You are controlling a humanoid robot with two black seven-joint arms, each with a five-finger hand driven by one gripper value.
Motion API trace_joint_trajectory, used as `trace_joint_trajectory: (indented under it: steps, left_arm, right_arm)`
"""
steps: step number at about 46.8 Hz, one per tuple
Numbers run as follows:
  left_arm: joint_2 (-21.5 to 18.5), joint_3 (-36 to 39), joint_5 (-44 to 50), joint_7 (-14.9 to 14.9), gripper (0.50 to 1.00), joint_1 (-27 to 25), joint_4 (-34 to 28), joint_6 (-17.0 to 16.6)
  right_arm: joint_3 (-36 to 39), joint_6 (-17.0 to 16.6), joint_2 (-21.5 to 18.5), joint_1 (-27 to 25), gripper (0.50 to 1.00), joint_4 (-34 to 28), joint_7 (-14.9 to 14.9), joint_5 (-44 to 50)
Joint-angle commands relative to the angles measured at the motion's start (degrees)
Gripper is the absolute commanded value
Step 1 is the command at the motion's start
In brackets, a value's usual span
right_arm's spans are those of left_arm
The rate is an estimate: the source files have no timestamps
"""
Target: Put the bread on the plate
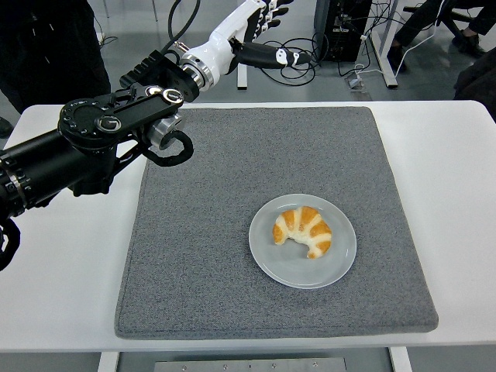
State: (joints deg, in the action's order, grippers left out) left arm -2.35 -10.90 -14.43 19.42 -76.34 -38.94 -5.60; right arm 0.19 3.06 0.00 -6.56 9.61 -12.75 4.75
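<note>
- White counter [70, 294] w/ a grey mat [201, 256] laid over its middle; grey floor behind, black cables [298, 66] coiled on it at 12 o'clock.
- Bread [304, 230]: a croissant, golden w/ pale stripes, lying flat on the plate [273, 261], curved ends pointing to 6 o'clock.
- Plate is round, white-grey, on the mat, right of mat centre & toward the near edge, approx 4 o'clock from mat middle.
- Nothing touches the bread; it sits slightly toward the plate's 12 o'clock side, bare rim showing all round.
- Left arm [93, 139]: black, comes in from 9 o'clock, rises over the mat's far-left corner at 11 o'clock.
- Left hand [260, 27]: white w/ black tips, up at the frame top past the counter's far edge, well apart from plate & bread. Fingers stretched out & loose, thumb [271, 55] sticking out toward 3 o'clock, holding nothing.
- Person in dark clothing [46, 46] at top right, behind the counter.
- Right arm: not seen.
</note>
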Motion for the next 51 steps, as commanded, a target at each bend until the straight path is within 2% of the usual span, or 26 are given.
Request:
trace_joint_trajectory:
  steps: [1,10,15,18,23,48,51]
  left_arm:
    - [0.9,-3.0,0.8,0.1,0.975,1.4,4.2,2.1]
    - [2.3,-12.2,2.9,0.2,0.975,3.7,13.4,9.4]
    - [2.3,-14.6,6.2,0.3,0.975,4.5,18.1,14.5]
    - [2.3,-14.7,8.4,0.3,0.975,5.3,20.8,15.8]
    - [2.3,-14.7,9.1,0.4,0.975,6.3,22.9,16.2]
    - [2.3,-13.9,9.9,0.0,0.975,6.6,22.9,16.9]
    - [2.3,-11.9,9.9,0.3,0.975,6.6,22.4,17.0]
  right_arm:
    - [-0.1,0.1,0.0,0.1,1.0,-0.1,0.0,0.0]
    - [0.0,-0.3,0.0,0.1,1.0,0.8,0.0,0.0]
    - [-0.3,-0.2,0.0,0.1,1.0,0.6,0.0,0.0]
    - [-0.4,-0.2,0.0,0.1,1.0,0.1,0.0,0.0]
    - [-0.4,-0.2,0.0,0.0,1.0,0.0,0.0,0.0]
    - [0.2,-0.2,0.0,0.1,1.0,0.7,0.0,0.0]
    - [0.2,-0.2,0.0,0.1,1.0,0.7,0.0,0.0]
